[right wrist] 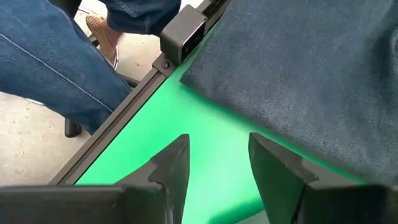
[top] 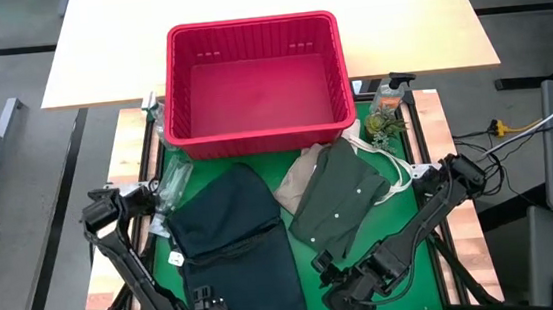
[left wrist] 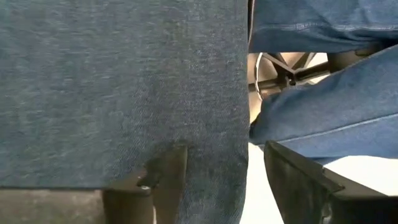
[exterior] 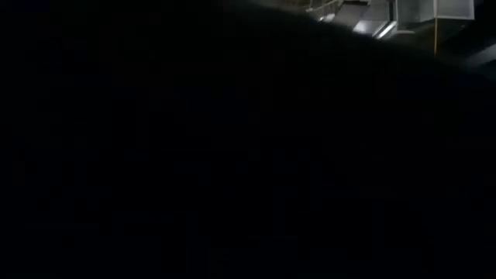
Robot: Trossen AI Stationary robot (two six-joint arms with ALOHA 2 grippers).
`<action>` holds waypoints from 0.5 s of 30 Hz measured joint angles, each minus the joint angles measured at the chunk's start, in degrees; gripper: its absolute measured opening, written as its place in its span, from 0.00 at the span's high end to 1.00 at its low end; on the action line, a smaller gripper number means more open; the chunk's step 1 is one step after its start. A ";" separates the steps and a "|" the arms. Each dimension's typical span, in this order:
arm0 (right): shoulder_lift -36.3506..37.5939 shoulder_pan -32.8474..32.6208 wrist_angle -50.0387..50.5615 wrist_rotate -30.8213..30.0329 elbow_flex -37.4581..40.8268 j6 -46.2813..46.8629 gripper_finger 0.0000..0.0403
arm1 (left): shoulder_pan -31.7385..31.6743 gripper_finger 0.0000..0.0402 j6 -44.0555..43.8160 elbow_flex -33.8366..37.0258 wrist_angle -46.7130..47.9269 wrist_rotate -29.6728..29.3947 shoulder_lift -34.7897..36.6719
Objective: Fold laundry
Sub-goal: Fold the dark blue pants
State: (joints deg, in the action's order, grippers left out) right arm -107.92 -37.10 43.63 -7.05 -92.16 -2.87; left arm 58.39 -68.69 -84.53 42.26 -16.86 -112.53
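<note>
A dark blue garment (top: pixel 234 241) lies spread on the green mat (top: pixel 412 264), its near edge at the table's front; it fills much of the left wrist view (left wrist: pixel 118 87). Beside it on the right, an olive-green buttoned shirt (top: pixel 339 202) lies over a tan piece (top: pixel 297 178). My left gripper (top: pixel 207 307) (left wrist: pixel 224 149) is open at the dark garment's near edge, with the cloth's side edge between its fingers. My right gripper (top: pixel 339 275) (right wrist: pixel 219 140) hovers open over bare mat, just right of the dark garment's corner (right wrist: pixel 298 68). My left gripper stands open about the dark garment's near side edge (left wrist: pixel 239 155). One finger (left wrist: pixel 166 177) shows in front of the cloth, the other (left wrist: pixel 298 180) beside it. Whether either finger touches the cloth, I cannot tell.
An empty red slatted basket (top: pixel 259 126) stands at the mat's far side, a clear bottle (top: pixel 388 93) to its right, clear plastic (top: pixel 173 182) at the left. A seated person's jeans-clad legs (right wrist: pixel 56 62) are close to the table's near edge. The low view is almost wholly dark.
</note>
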 joint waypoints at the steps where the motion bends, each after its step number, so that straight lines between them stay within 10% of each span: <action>1: 0.00 0.00 -0.04 0.00 0.00 0.00 0.59 | 0.00 0.48 0.03 0.00 -0.47 0.05 -0.47; 15: 0.00 0.00 -0.20 0.09 0.00 0.00 0.59 | -0.05 0.44 6.32 -0.02 -6.33 1.08 -7.61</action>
State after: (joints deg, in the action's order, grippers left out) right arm -107.92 -37.10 43.43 -6.96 -92.16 -2.87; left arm 58.34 -62.37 -84.55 35.94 -15.78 -120.14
